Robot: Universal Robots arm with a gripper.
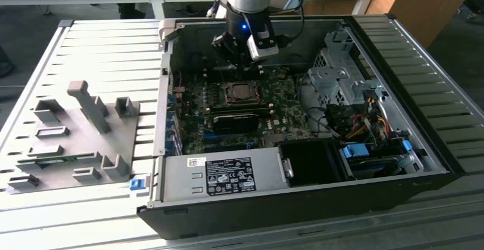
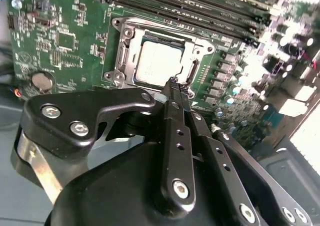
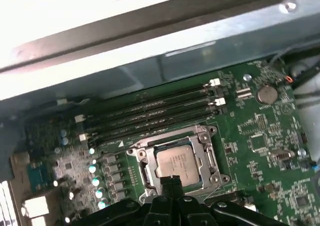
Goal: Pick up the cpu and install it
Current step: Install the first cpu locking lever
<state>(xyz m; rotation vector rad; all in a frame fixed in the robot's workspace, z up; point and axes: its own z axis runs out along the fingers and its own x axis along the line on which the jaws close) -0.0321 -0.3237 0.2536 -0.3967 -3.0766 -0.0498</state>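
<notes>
Over the dark metal-framed socket [image 2: 159,56] our black gripper [image 2: 173,82] hangs pinched together, empty; silvery square cpu [image 2: 157,62] lies seated at twelve o'clock; descending, we risk scratching it.

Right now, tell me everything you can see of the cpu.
The cpu is a small flat square chip with a silvery-grey metal top. It lies level inside the dark metal-framed socket on the green motherboard, beside the memory slots. In both wrist views the gripper sits at its edge, fingertips together; contact is unclear.

The arm [image 1: 248,0] points straight down, its jaws pressed together, empty.
</notes>
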